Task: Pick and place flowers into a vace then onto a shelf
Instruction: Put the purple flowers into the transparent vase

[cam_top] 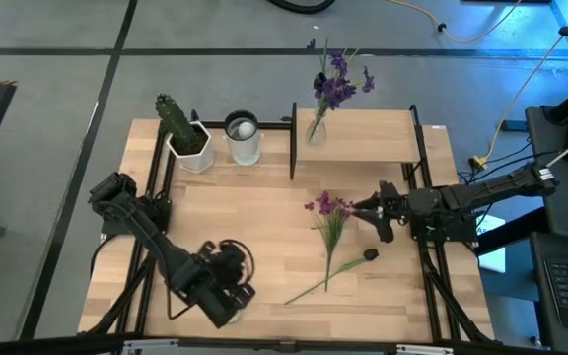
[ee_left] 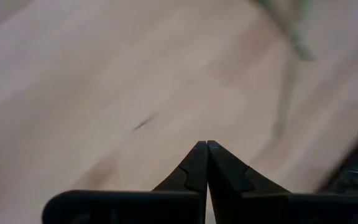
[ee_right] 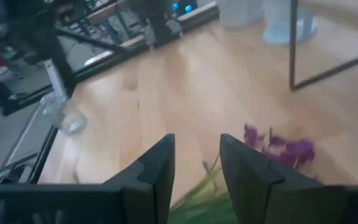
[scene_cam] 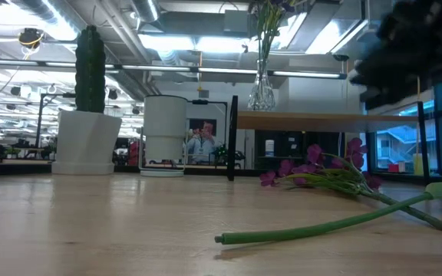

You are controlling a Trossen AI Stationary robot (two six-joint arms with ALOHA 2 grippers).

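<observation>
You have one bunch [cam_top: 337, 87] already in the vase [cam_top: 316, 129] on the shelf [cam_top: 363, 138]. The pinker flowers [cam_top: 329, 219] lie on the table, nine o'clock of your half-open, empty right gripper [cam_top: 365, 210]; left gripper [cam_top: 227, 296] is moving, shut.

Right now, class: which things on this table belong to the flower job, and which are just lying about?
Belong to the job:
pinker flowers lying on the table
darker flowers in the glass vase
shelf
right gripper, open by the pinker flowers

Lying about:
cactus
white cup
</observation>
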